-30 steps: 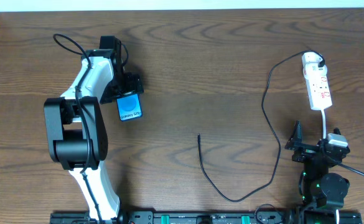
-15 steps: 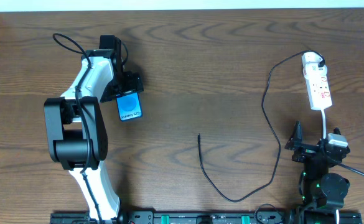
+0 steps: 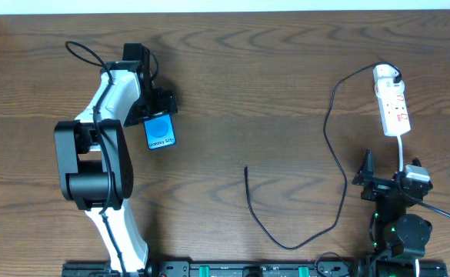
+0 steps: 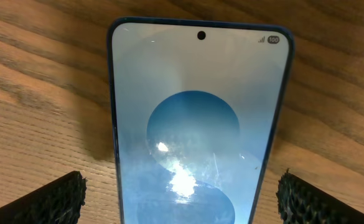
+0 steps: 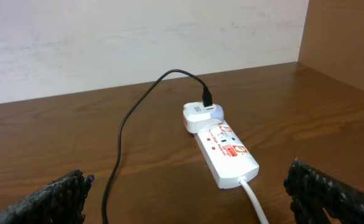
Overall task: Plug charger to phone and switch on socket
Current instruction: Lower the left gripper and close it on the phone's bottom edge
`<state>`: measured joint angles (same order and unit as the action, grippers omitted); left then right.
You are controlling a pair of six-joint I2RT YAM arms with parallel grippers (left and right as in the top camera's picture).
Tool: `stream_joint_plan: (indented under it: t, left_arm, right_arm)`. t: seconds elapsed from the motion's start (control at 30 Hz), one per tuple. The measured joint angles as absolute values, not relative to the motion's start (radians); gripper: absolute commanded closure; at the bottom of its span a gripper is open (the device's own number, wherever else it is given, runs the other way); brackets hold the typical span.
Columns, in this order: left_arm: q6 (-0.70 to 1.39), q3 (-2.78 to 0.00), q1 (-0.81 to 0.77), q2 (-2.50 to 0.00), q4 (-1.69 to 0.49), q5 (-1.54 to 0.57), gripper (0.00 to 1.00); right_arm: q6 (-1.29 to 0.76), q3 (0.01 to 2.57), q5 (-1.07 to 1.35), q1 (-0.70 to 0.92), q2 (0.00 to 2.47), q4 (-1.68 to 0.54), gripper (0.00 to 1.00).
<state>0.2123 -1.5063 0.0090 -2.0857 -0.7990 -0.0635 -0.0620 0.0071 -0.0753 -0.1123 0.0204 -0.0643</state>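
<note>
Black ribbed pads (image 5: 60,198) of the right gripper (image 5: 194,199) sit at the two lower corners of its wrist view, spread wide with nothing between them. That arm is folded close to the near table edge. Left of it on the dark brown wooden table (image 3: 271,92) lies the thin black charger cable (image 3: 325,132), looping near the front edge. Its small free tip points away mid-table and touches nothing. Farther back on the left, the slim blue-screened smartphone (image 3: 160,132) lies flat and face up, well apart from that tip. The left gripper (image 4: 185,202) hangs over it with its fingers parted, one on each side, and bare wood shows between pad and bezel. Farthest, at the right, lies the elongated white power strip with red markings (image 3: 392,104). The cable's other end is plugged into a white adapter (image 5: 197,117) at its far end. The strip's white cord (image 5: 253,196) runs back toward the right arm. Its switches seem too small to read.
</note>
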Motion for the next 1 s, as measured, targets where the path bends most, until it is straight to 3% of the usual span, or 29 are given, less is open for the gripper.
stream_joint_plan:
  t: [1.0]
  left_arm:
    - [0.212, -1.506, -0.011, -2.086, -0.778, -0.023, 0.02]
  right_arm:
    - [-0.062, 0.007, -0.075, -0.113, 0.02, -0.064, 0.01]
